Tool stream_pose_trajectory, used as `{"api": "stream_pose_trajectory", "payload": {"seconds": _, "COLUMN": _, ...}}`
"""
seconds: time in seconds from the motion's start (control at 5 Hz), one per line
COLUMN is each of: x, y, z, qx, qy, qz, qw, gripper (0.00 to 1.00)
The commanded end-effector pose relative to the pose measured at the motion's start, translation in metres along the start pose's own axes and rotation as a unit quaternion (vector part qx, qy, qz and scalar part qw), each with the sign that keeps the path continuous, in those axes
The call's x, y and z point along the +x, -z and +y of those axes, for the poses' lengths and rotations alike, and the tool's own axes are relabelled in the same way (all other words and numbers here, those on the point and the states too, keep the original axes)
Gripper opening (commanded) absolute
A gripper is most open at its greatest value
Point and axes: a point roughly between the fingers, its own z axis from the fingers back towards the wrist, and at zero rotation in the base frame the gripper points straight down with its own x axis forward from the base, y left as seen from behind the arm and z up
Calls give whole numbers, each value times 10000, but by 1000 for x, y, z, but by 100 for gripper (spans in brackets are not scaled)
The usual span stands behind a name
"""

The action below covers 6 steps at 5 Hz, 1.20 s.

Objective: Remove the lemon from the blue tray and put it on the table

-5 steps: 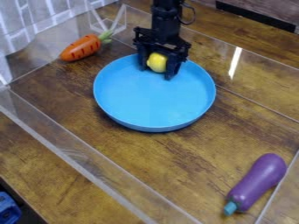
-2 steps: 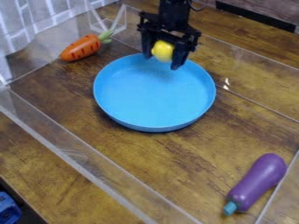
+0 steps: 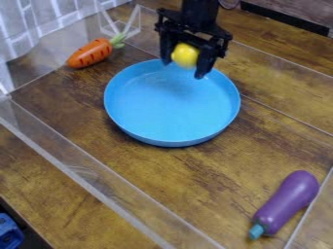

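Note:
The small yellow lemon (image 3: 188, 54) hangs between the black fingers of my gripper (image 3: 190, 56), which is shut on it. It is lifted clear above the far rim of the round blue tray (image 3: 172, 105), whose bowl holds nothing. The gripper points straight down from the black arm at the top of the view. The dark wood-plank table (image 3: 92, 146) lies all around the tray.
An orange carrot (image 3: 92, 53) lies on the table at the far left. A purple eggplant (image 3: 285, 202) rests near the front right corner. Clear acrylic walls (image 3: 78, 165) edge the table at the left and front.
The gripper has risen with the lemon out of the tray and drifted slightly to the right, so the lemon now hangs above the far rim.

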Motion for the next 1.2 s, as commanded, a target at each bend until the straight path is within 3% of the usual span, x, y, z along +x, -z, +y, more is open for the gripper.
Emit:
{"api": "stream_pose_trajectory", "payload": {"seconds": 0.0, "x": -8, "y": -36, "z": -15, "qx": -74, "qy": 24, "qz": -475, "qw": 9988, "gripper": 0}}
{"api": "stream_pose_trajectory", "payload": {"seconds": 0.4, "x": -55, "y": -36, "z": -54, "qx": -188, "qy": 108, "qz": -403, "qw": 9990, "gripper": 0}}
{"api": "stream_pose_trajectory", "payload": {"seconds": 0.6, "x": -75, "y": -25, "z": -75, "qx": -239, "qy": 219, "qz": -348, "qw": 9989, "gripper": 0}}
{"api": "stream_pose_trajectory", "payload": {"seconds": 1.0, "x": -104, "y": 15, "z": -104, "qx": -266, "qy": 478, "qz": -248, "qw": 9982, "gripper": 0}}
